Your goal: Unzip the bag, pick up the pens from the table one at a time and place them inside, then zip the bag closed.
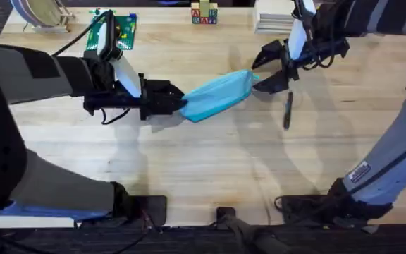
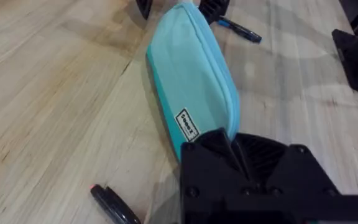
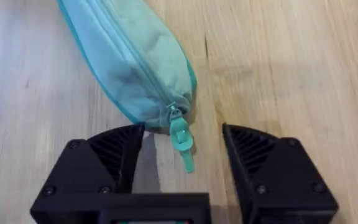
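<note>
Two hands work one bag (image 1: 218,94) in the overhead view: the left hand (image 1: 175,101) pinches its near end above the table (image 1: 203,169), the right hand (image 1: 270,70) hangs spread at the far end, and a dark pen (image 1: 287,111) lies just beside. From the left wrist, the bag runs away from the clamped fingers, its zipper closed; a second pen (image 2: 114,206) lies close by, another (image 2: 240,29) beyond. From the right wrist, the teal pull tab (image 3: 182,138) sits between open fingers (image 3: 120,152), not yet gripped. Judging by this, unzipping has not begun; loading and closing remain.
</note>
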